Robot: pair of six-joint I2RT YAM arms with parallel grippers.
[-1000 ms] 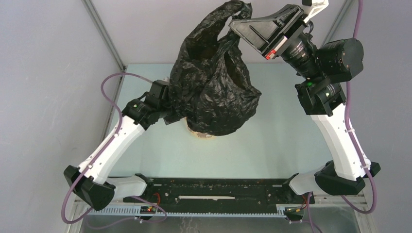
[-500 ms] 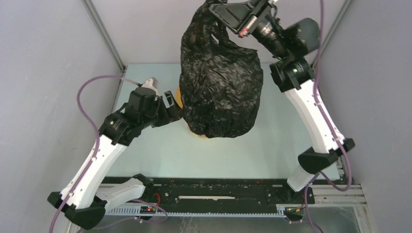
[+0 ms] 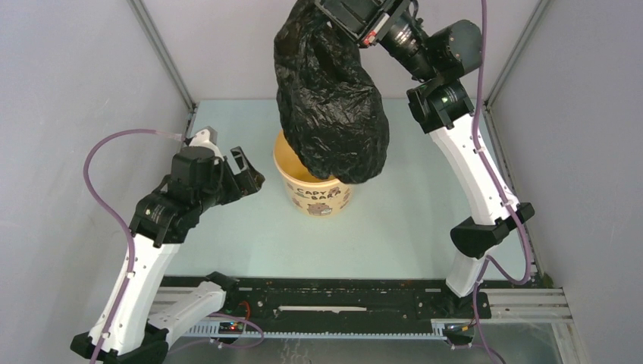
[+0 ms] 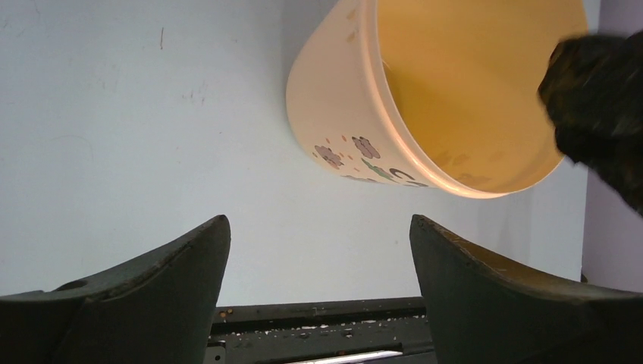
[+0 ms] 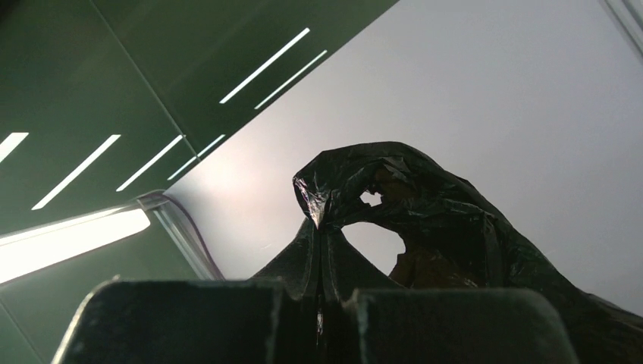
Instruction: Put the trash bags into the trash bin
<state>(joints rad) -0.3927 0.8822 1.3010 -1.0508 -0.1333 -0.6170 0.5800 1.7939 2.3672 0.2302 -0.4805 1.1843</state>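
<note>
The black crinkled trash bag (image 3: 330, 106) hangs from my right gripper (image 3: 318, 9), which is raised high at the back and shut on the bag's top edge (image 5: 334, 197). The bag's bottom hangs over the mouth of the pale yellow trash bin (image 3: 318, 199), which stands upright mid-table. My left gripper (image 3: 244, 168) is open and empty, just left of the bin and apart from it. In the left wrist view the bin (image 4: 356, 114) lies ahead to the right, with a bit of the bag (image 4: 603, 91) at its far rim.
Grey enclosure walls with metal posts stand on the left (image 3: 163, 53), back and right. A black rail (image 3: 341, 296) runs along the near table edge between the arm bases. A purple cable (image 3: 114, 152) loops off the left arm.
My right gripper shifted the bag back and left, uncovering the bin's front. My left arm drew back to the left, away from the bin, with its jaws open.
</note>
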